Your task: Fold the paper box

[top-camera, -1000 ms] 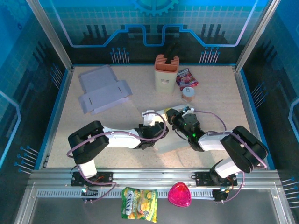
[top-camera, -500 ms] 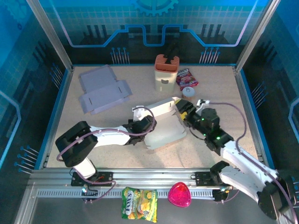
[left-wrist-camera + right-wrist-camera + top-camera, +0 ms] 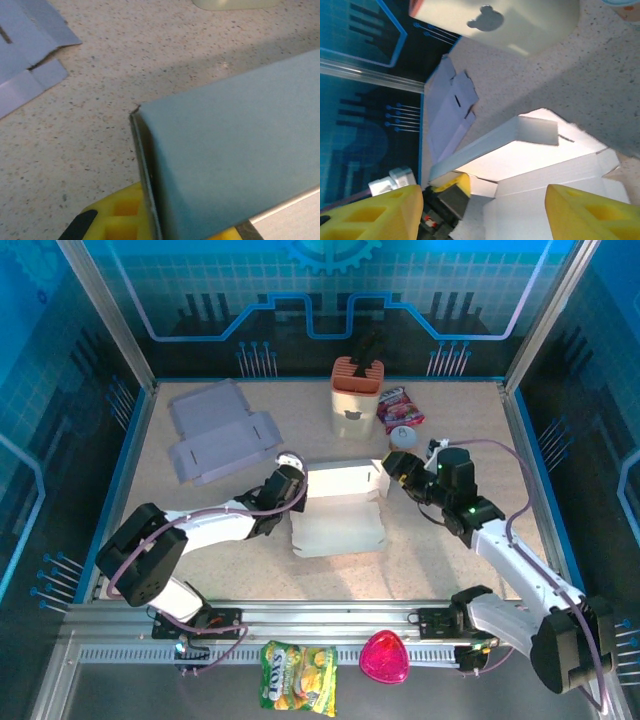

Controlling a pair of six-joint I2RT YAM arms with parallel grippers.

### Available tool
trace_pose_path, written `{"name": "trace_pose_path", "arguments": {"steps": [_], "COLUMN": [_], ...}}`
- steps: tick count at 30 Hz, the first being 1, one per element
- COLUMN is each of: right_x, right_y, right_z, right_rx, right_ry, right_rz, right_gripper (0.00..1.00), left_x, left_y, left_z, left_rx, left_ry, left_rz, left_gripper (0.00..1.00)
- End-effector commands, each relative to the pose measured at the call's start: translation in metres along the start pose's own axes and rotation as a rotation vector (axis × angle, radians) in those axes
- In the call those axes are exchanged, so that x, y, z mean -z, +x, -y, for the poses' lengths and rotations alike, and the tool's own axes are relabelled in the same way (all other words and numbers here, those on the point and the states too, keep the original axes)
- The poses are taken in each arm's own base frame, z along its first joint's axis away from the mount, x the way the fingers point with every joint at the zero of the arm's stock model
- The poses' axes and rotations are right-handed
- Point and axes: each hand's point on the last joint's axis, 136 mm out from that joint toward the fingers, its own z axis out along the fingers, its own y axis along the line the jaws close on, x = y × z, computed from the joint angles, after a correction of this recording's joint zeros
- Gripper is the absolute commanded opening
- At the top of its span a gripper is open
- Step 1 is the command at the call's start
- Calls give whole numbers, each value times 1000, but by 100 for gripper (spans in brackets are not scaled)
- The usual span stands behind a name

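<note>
Far left on the speckled table [image 3: 460, 410], a flat, unfolded sheet of lavender-grey cardboard [image 3: 215, 435] lies near the back corner, well apart from the action. Moving in from there, the left arm reaches low across the surface, and the left gripper [image 3: 290, 480] is right at the left end of the white paper box [image 3: 335, 515]. The wrist camera tells it: the yellow fingers [image 3: 120, 210] are pinched together on the edge of an upright wall, and the panel runs straight down between them. That's a firm clamp!

The box sits mid-table, half formed. Its base panel is flat on the surface, its back wall is standing, and a short flap [image 3: 536, 129] is turned inward at its right end.

On to the right gripper [image 3: 393, 472], just beside that right end. Its yellow fingertips [image 3: 382, 212] stand wide apart, with the white panels seen in the gap and nothing pinched.

Behind the box, a beige tub with an orange ribbed lid [image 3: 355, 400] stands upright. A red snack packet [image 3: 400, 405] lies just to its right, and a small round pot [image 3: 403, 438] sits near the right gripper. Down on the front rail, a yellow-green snack bag [image 3: 298, 677] and a pink heart-shaped object [image 3: 385, 658] lie side by side.
</note>
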Motion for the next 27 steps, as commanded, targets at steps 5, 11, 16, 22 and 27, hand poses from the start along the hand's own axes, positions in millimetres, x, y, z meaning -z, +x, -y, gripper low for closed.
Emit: {"name": "trace_pose_path", "arguments": {"steps": [5,11,16,22,27], "right_x": [6,4,0,0,2], "right_y": [-17,-19,-19,-9,2], "right_z": [10,17,10,-6,-13], "right_rx": [196,217,248,303,367], "right_ry": [-87,-120,-170,-285,-343], "right_rz": [-38,-65,-105,-175,-219], "right_gripper": [61,61,66,65,64], "left_x": [8,19,22,26,28], "left_y": [-4,-18,-18,-19,-19], "left_z": [13,14,9,5,6], "left_rx": [89,128,137,171,187], "left_ry": [295,407,438,468,485], "left_rz": [-38,-27,-54,-72,-80], "left_gripper": [0,0,0,0,0]}}
